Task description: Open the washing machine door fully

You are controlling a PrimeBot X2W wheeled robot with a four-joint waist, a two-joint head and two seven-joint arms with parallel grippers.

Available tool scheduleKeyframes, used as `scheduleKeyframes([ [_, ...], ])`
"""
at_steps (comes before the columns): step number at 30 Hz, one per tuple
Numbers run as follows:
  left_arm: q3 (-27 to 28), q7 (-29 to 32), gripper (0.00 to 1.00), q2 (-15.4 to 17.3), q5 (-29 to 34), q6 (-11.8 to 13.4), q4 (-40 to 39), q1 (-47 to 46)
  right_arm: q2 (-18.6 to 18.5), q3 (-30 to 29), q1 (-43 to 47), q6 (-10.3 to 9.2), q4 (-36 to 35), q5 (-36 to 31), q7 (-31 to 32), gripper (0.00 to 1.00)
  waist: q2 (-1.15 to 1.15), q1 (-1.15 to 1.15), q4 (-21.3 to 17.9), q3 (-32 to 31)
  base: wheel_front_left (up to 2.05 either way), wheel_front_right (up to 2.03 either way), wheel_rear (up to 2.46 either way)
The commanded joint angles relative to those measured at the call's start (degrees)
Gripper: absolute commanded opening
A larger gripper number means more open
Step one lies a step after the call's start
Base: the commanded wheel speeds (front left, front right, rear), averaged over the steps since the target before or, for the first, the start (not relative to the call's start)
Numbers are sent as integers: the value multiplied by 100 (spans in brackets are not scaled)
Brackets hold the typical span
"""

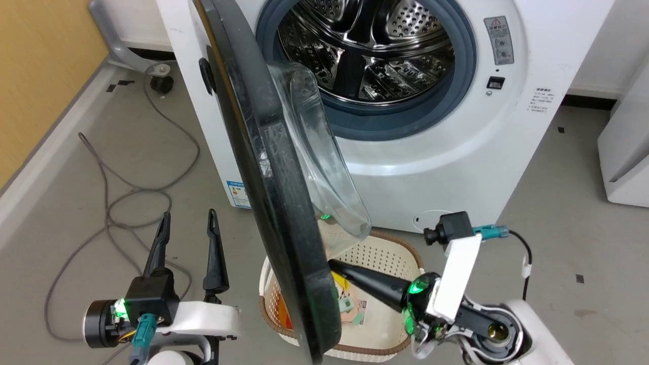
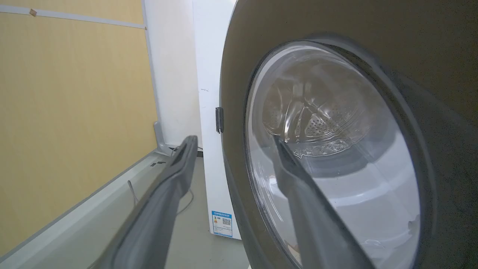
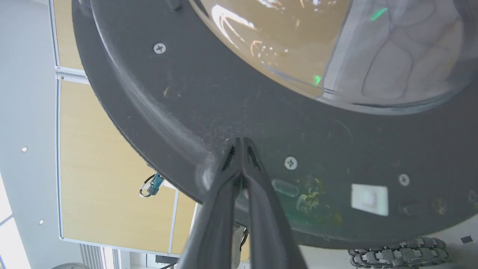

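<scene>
Mid-frame, the door looked heavy, stiff and slick, its glass bowl fragile, so the clenched right gripper sensibly touched its black inner face, while the left gripper hung released at lower left.

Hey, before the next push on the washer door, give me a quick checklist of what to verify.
1. Door unlatched: ok.
2. Door fully open: not ok, only partway.
3. Right claw shut, tips against the door's inner face: ok.
4. Swing path free: probably not ok, the open left claw stands on the door's outer side.
5. Door's lower edge clearing the basket: cannot tell.
</scene>
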Motion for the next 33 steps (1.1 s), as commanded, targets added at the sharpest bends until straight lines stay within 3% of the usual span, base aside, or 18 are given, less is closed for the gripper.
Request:
scheduleKeyframes([
  [1, 25, -30, 100, 7, 11, -9, 18, 83, 39, 38, 127, 6, -11, 29, -31, 0, 0, 1, 4, -13, 0, 0, 0],
  [9, 120, -30, 100, 7, 13, -12, 34, 253, 13, -332, 315, 6, -274, -100, -751, 0, 0, 1, -121, -149, 0, 0, 0],
  [19, 335, -30, 100, 7, 49, -36, -11, 373, -470, -1153, 534, 6, -1351, -1561, -3435, 0, 0, 1, -443, -187, 0, 0, 0],
  [25, 412, -30, 100, 7, 74, -47, -28, 408, -1091, -1132, 676, 6, -1366, -3048, -5261, 0, 0, 1, -591, -211, 0, 0, 0],
  [28, 424, -30, 100, 7, 89, -43, -46, 423, -1239, -1390, 780, 6, -1276, -4192, -5436, 0, 0, 1, -642, -220, 0, 0, 0],
  [33, 448, -30, 100, 7, 102, -45, -81, 415, -844, -2112, 1127, 6, -1731, -6623, -5446, 0, 0, 1, -684, -189, 0, 0, 0],
])
